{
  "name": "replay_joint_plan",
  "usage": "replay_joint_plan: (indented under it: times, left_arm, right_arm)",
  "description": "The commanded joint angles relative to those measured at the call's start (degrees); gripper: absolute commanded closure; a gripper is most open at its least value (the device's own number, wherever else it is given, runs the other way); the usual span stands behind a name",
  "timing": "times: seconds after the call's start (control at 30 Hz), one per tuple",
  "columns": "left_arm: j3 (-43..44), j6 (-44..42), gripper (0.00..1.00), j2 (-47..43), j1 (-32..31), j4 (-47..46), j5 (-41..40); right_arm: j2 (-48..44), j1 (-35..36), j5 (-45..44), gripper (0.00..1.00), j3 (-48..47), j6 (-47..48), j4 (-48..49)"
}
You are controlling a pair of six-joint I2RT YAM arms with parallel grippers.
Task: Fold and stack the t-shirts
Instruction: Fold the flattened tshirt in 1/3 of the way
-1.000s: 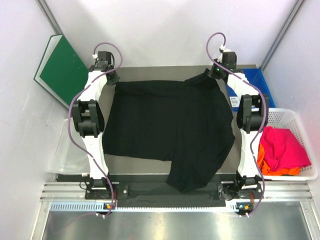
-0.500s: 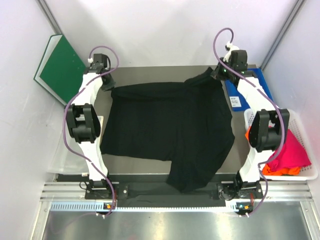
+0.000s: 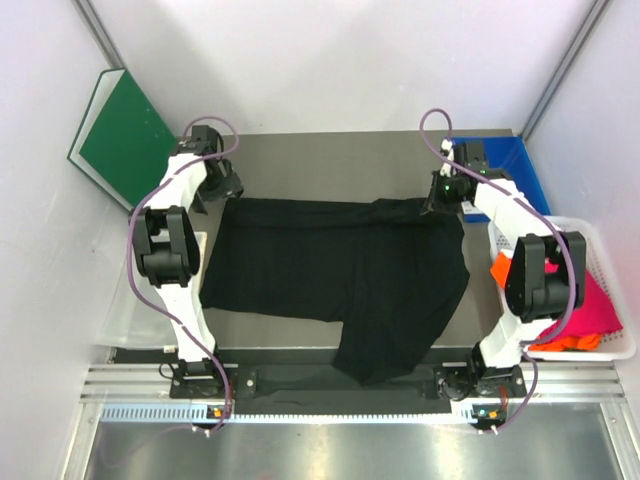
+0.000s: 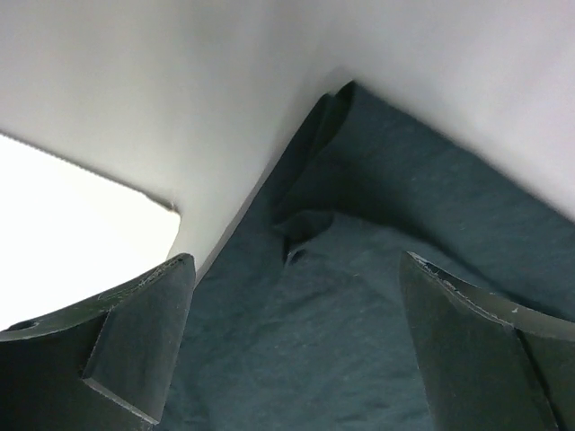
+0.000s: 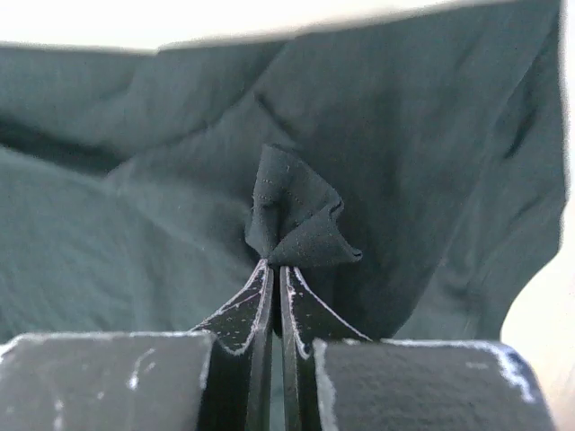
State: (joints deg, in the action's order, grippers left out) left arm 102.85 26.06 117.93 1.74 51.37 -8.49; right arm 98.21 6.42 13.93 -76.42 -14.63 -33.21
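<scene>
1. Black cloth: one large black t-shirt (image 3: 340,270) lies spread over the grey table (image 3: 330,155), still unfolded. One lobe of it hangs over the near edge between the arm bases.
2. Step, my read: laying out or starting the first fold of the black t-shirt. Both arms are at its far edge. There is no stack anywhere yet.
3. The right gripper (image 3: 441,196) is at the shirt's far-right corner. In the wrist view its jaws are pressed flat together, with a small peak of black fabric nipped at the tips. It has hold of the shirt.
4. The left gripper (image 3: 224,186) is at the far-left corner. In the wrist view its fingers (image 4: 135,332) are spread wide with nothing between them. The shirt's corner lies beneath and ahead of the gap. I can't tell whether the tips touch the cloth.
5. Likely next move: the left gripper lowers onto that corner and closes. With both far corners held, the edge can be carried toward the near side. The two grasps need to be level or the fold line will go skew.
6. The far edge looks bunched beside the right gripper and probably needs tension to flatten.
7. A pink t-shirt (image 3: 598,305) and an orange t-shirt (image 3: 565,343) lie crumpled in the white basket (image 3: 622,345) right of the table. Neither gripper is on them.
</scene>
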Motion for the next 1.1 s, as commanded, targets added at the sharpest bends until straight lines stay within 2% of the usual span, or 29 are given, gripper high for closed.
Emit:
replay_joint_plan:
  times: [0.0,0.2,0.23,0.27,0.3,0.37,0.4,0.47,0.5,0.53,0.73,1.07]
  left_arm:
    - [-2.47,0.83,0.01,-5.60,0.28,0.66,-0.56]
    - [-1.95,1.36,0.01,-5.34,0.37,-0.13,2.07]
    - [-1.69,1.44,0.01,-5.17,0.37,0.04,2.08]
    - [-1.25,1.53,0.01,-4.90,0.37,-0.13,2.34]
    - [-1.07,1.45,0.01,-4.90,0.37,-0.05,2.51]
    - [-0.55,1.45,0.01,-4.73,0.37,-0.05,2.69]
    - [-0.37,1.53,0.01,-4.55,0.37,-0.05,2.69]
    - [0.24,1.45,0.01,-4.29,0.28,0.13,2.78]
    - [0.51,1.45,0.01,-4.20,0.28,0.39,2.69]
    - [0.69,1.27,0.01,-4.20,0.37,0.57,2.52]
    - [0.51,1.44,0.01,-4.55,0.37,0.57,3.30]
    - [-0.72,1.01,0.01,-6.31,0.37,0.83,3.39]
  right_arm:
    - [-6.01,1.32,1.18,1.00,1.19,0.22,-4.05]
    - [-6.11,2.37,1.71,1.00,4.00,-0.48,-10.10]
    - [-5.32,2.64,1.97,0.98,4.09,-0.40,-11.95]
    - [-4.18,2.72,2.58,0.93,4.00,0.39,-13.53]
    - [-1.30,2.73,2.59,0.75,4.00,0.83,-15.29]
    - [1.79,2.90,3.29,0.65,2.86,3.72,-21.09]
    - [2.50,2.90,3.64,0.48,2.86,4.26,-21.54]
    - [1.37,3.08,3.73,0.29,2.25,4.35,-20.76]
    - [0.15,3.08,3.47,0.09,1.55,4.35,-20.41]
    - [-0.30,3.08,3.12,0.02,-0.64,4.35,-19.97]
    - [3.20,3.08,0.31,0.00,-6.63,4.26,-16.02]
    - [10.06,3.17,-1.01,0.01,-8.12,6.80,-9.59]
